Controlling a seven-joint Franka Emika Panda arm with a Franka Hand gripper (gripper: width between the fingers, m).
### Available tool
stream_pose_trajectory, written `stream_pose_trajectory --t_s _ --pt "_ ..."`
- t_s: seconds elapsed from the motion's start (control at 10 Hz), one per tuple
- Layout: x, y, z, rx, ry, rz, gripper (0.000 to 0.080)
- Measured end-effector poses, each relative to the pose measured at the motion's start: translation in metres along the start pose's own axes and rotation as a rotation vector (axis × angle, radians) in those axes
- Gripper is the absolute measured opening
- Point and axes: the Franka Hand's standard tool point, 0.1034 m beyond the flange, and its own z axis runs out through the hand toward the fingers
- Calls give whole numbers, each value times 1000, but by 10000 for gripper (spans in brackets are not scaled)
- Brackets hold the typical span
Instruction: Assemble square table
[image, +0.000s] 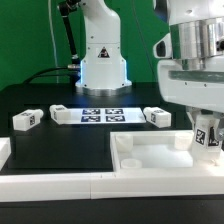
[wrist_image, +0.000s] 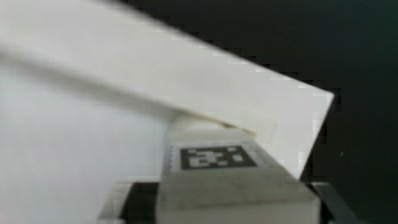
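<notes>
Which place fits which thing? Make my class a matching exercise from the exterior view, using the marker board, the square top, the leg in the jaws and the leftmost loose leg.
Things
1. marker board
2. square top
3. held leg
4. leftmost loose leg

Places
A. between the jaws, at the top's corner on the exterior view's right
B. lying loose, well to the exterior view's left of the marker board
C. flat in front of the robot base
D. nearest the camera, toward the exterior view's right

Pairs: 1-C, 2-D, 3-A, 4-B.
</notes>
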Motion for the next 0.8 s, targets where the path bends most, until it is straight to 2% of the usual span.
stream_pose_trajectory --t_s 0.1,0.4,0.5,0.6,0.7,0.8 --pt "2 -1 0 19 -18 97 291" --pt "1 -1 0 20 -15 55 291" --pt "0 -2 0 24 -7 -29 480" --pt "2 -3 0 35 9 -186 480" --pt "2 -3 0 33 24 -334 616" --pt "3 -3 0 32 25 -379 639"
